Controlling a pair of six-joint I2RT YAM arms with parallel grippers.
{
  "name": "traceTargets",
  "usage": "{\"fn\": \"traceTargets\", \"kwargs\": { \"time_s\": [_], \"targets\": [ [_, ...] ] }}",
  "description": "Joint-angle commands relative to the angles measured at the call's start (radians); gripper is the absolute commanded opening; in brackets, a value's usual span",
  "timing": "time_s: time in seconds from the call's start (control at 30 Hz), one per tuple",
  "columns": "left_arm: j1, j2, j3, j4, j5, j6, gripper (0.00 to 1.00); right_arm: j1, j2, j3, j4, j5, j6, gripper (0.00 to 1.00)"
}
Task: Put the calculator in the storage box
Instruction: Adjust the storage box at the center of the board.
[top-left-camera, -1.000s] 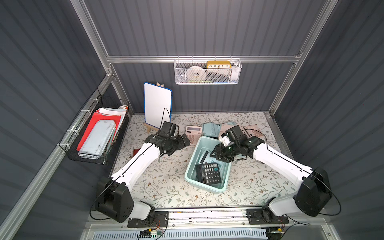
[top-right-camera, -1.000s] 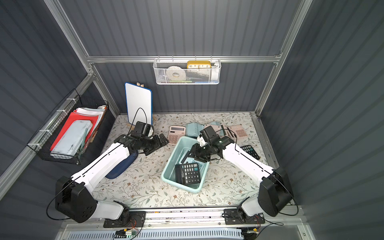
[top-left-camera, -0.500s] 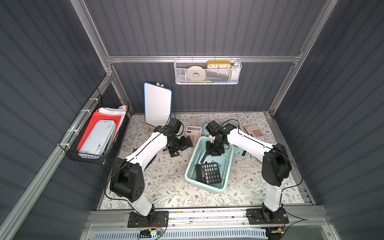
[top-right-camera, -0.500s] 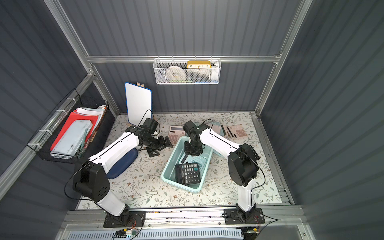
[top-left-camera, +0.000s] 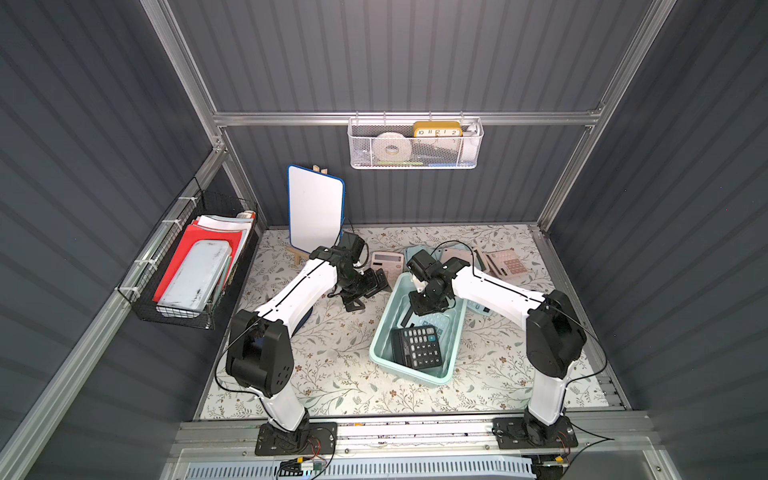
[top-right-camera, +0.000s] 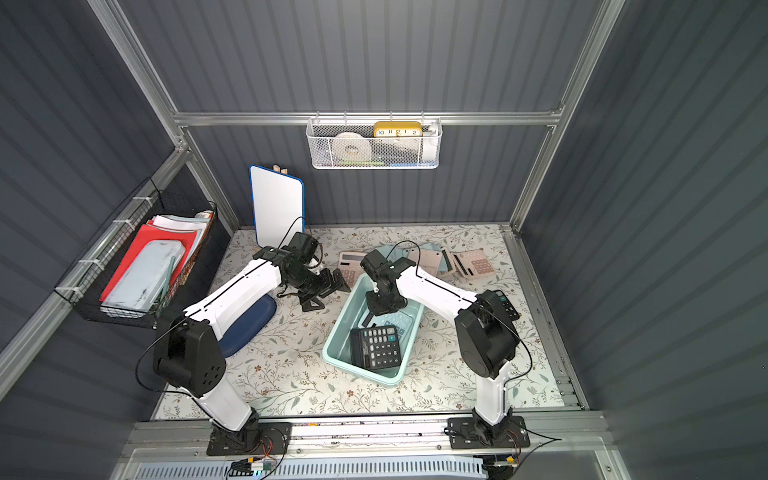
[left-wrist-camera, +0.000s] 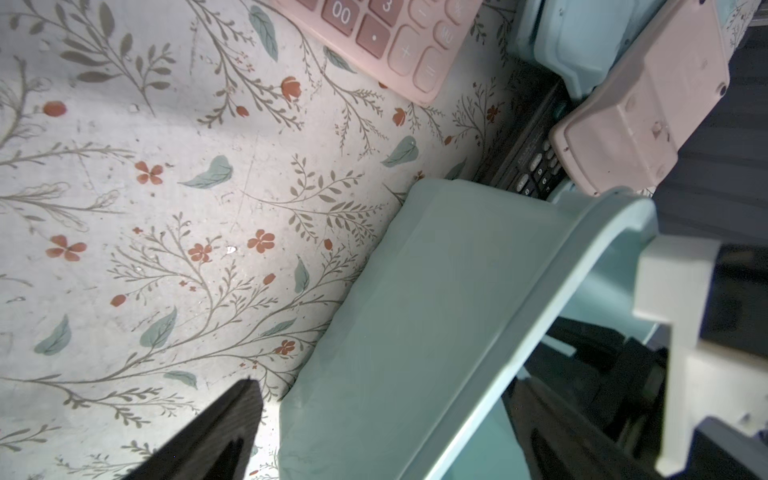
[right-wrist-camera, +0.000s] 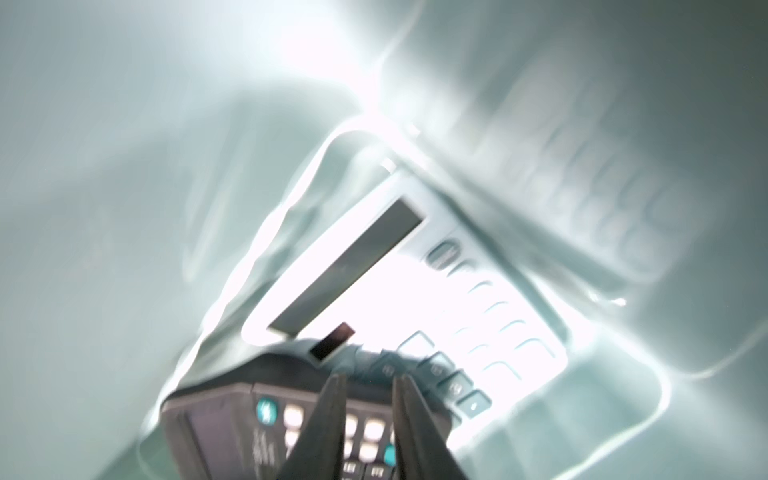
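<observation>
Right gripper (right-wrist-camera: 372, 378) low inside the storage box (top-left-camera: 409, 371), jaws drawn near together with a narrow gap left, nothing between them. Tips poised just above the black calculator (top-left-camera: 417, 347).

Black calculator at the box's near end, keys up, partly over a pale mint calculator (top-left-camera: 436, 322) lying toward the far end. Both inside the walls.

Left gripper (top-left-camera: 369, 293) spread wide and empty, just outside the box's far corner on the left arm's side, low over the floral mat (left-wrist-camera: 166, 208).

Pink calculator (top-left-camera: 387, 262) on the mat just behind the box. Other pink calculators (top-left-camera: 509, 264) well off behind the box, on the right arm's side.

Step in hand, by judgement: right arm moving in to grip the black calculator.

Next move: stay low in the box and close on the black calculator. If more to load, pink calculator closest to the open claw. Thin and flat, so likely an edge grip.
</observation>
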Motion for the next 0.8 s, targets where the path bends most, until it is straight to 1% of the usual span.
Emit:
{"fn": "traceTargets", "kwargs": {
  "time_s": [0.0, 0.13, 0.3, 0.43, 0.57, 0.67, 0.77],
  "targets": [
    [0.001, 0.010, 0.022, -0.030, 0.045, 0.002, 0.99, 0.037, -0.041, -0.071, -0.015, 0.007, -0.033, 0.25],
    [0.001, 0.005, 0.020, -0.044, 0.060, 0.019, 0.99, 0.037, -0.023, -0.078, -0.020, 0.034, -0.038, 0.24],
    [0.001, 0.009, 0.016, -0.063, 0.058, 0.041, 0.99, 0.034, 0.053, -0.029, -0.060, 0.110, -0.063, 0.21],
    [0.001, 0.013, 0.017, -0.059, 0.061, 0.041, 0.99, 0.029, 0.103, 0.003, -0.087, 0.150, -0.073, 0.20],
    [0.002, 0.021, 0.018, -0.064, 0.062, 0.046, 0.99, 0.031, 0.126, -0.012, -0.113, 0.117, -0.072, 0.18],
    [0.001, 0.027, 0.023, -0.068, 0.063, 0.050, 0.99, 0.033, 0.081, -0.053, -0.119, 0.085, -0.067, 0.17],
    [0.001, 0.031, 0.024, -0.070, 0.062, 0.052, 0.99, 0.034, 0.020, -0.092, -0.119, 0.003, -0.077, 0.18]
  ]
}}
